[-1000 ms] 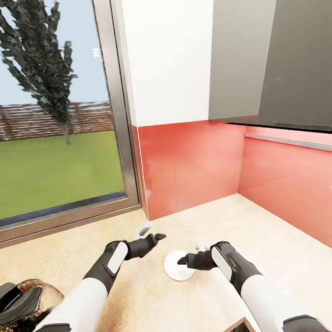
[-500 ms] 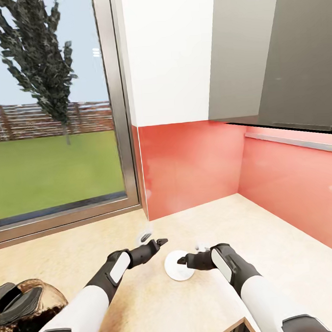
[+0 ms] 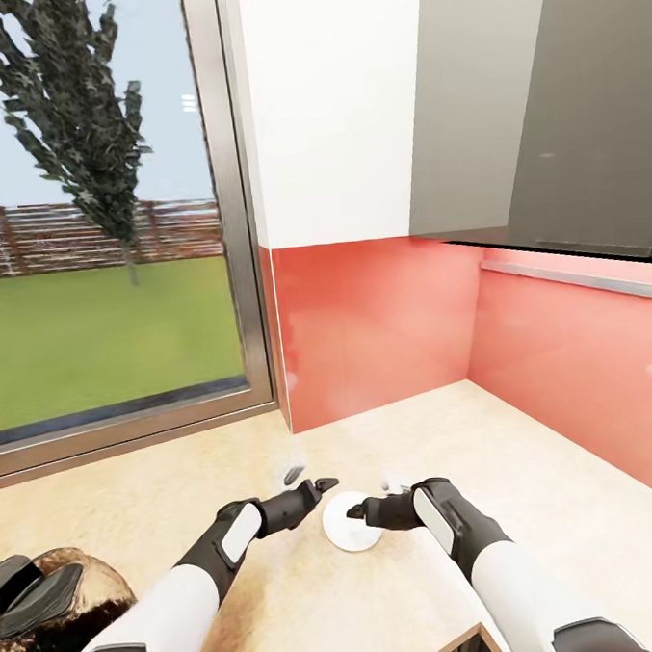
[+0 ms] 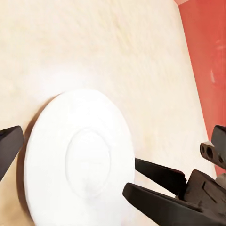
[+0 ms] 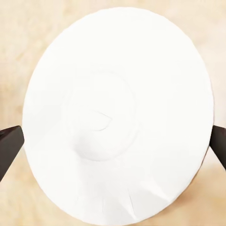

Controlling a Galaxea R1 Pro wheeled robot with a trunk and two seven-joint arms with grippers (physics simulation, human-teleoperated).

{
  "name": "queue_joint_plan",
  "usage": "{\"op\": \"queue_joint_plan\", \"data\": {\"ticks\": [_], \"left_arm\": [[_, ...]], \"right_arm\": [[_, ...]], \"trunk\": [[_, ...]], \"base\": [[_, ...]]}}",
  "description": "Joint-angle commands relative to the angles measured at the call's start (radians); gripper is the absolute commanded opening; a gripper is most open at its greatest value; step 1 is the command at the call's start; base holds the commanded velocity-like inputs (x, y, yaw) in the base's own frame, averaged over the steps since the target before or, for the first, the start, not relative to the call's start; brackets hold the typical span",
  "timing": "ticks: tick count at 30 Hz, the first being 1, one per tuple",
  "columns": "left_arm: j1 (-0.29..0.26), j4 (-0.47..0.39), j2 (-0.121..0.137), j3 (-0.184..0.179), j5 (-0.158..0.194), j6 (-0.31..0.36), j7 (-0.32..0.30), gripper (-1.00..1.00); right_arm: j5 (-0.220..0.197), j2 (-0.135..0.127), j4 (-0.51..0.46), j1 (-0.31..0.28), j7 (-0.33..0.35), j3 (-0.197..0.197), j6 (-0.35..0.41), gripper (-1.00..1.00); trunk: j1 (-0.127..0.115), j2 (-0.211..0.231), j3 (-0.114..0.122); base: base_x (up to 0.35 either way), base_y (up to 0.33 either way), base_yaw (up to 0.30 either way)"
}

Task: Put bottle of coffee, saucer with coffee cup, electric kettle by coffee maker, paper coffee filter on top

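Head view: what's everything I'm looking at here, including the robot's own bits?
Round white disc: one, white, flat on the countertop between the two grippers; saucer or paper filter, cannot tell.
Countertop: one, beige.
Back wall: red, behind the countertop.
Cupboards: white and grey, overhead.
Window: one, far left, showing grass and a tree.
Brown and black object: one, lower left corner, unclear.
Left gripper: black, beside the disc.
Right gripper: black, open, over the disc.

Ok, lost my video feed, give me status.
Right gripper open above white disc on countertop. Left gripper beside it, empty. Nothing blocking.
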Motion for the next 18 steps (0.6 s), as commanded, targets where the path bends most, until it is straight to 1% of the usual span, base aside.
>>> {"op": "queue_joint_plan", "data": {"ticks": [1,8,10,12,14,18], "left_arm": [[0.000,0.000,-0.001,0.005,0.004,0.008,-0.001,1.00],[0.002,0.002,0.000,0.008,0.011,0.008,0.001,1.00],[0.009,0.002,0.001,0.009,0.031,0.008,0.002,1.00],[0.019,0.002,0.001,0.010,0.099,0.006,0.004,1.00],[0.027,0.002,0.001,0.009,0.115,0.004,0.008,1.00],[0.033,0.002,0.001,0.009,0.124,0.002,0.013,1.00]], "right_arm": [[-0.003,0.000,0.031,0.000,0.000,0.003,0.004,1.00],[-0.004,0.001,0.031,0.000,0.000,0.003,0.004,1.00],[-0.004,0.001,0.031,0.000,0.000,0.003,0.004,1.00],[-0.004,0.001,0.031,0.000,0.000,0.003,0.004,1.00],[-0.004,0.001,0.031,0.000,0.000,0.003,0.004,1.00],[-0.004,0.001,0.031,0.000,0.000,0.003,0.004,1.00]], "trunk": [[0.001,0.000,-0.001],[0.001,0.000,-0.001],[0.001,0.000,-0.001],[0.001,0.000,-0.001],[0.001,0.000,-0.001],[0.001,0.000,-0.001]], "base": [[0.000,0.000,0.000],[0.000,0.000,0.000],[0.000,0.000,0.000],[0.000,0.000,0.000],[0.000,0.000,0.000],[0.000,0.000,0.000]]}}
